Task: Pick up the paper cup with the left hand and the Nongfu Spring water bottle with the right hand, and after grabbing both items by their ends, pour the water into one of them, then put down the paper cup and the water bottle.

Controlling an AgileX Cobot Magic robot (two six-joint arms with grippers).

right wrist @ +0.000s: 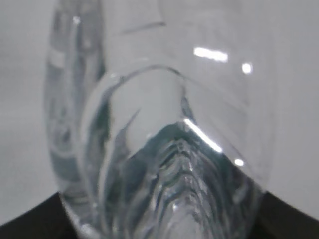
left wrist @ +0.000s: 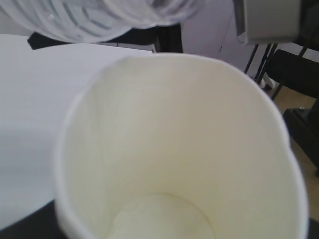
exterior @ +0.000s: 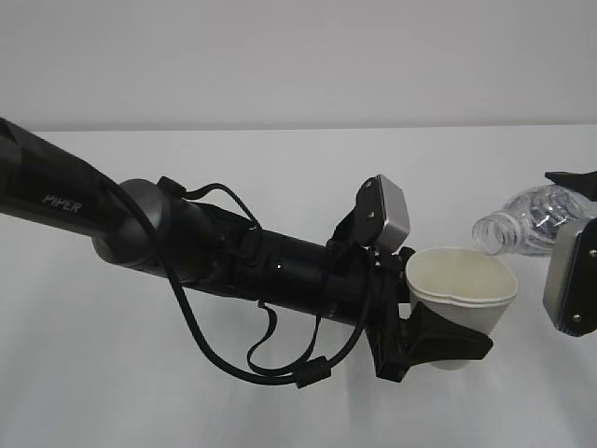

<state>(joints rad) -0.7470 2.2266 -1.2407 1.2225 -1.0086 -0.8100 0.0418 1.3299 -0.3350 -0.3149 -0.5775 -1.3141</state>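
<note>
The white paper cup (exterior: pixel 464 301) is upright and off the table, with my left gripper (exterior: pixel 446 342) shut on its lower part. In the left wrist view the cup (left wrist: pixel 179 149) fills the frame and I see no water in its cream inside. The clear Nongfu Spring water bottle (exterior: pixel 528 218) lies tilted, its open neck pointing left just above the cup's right rim. My right gripper (exterior: pixel 580 210) holds it at the frame's right edge. The bottle (right wrist: pixel 164 149) fills the right wrist view, with a dark finger (right wrist: pixel 30 226) at the lower corner. The ribbed bottle (left wrist: pixel 99 17) hangs over the cup's far rim.
The white table (exterior: pixel 280 401) runs under both arms to a plain white wall. Loose black cables (exterior: pixel 242 359) hang below the left arm. Past the table's far edge stand black frames and legs (left wrist: pixel 294 74) on a tan floor.
</note>
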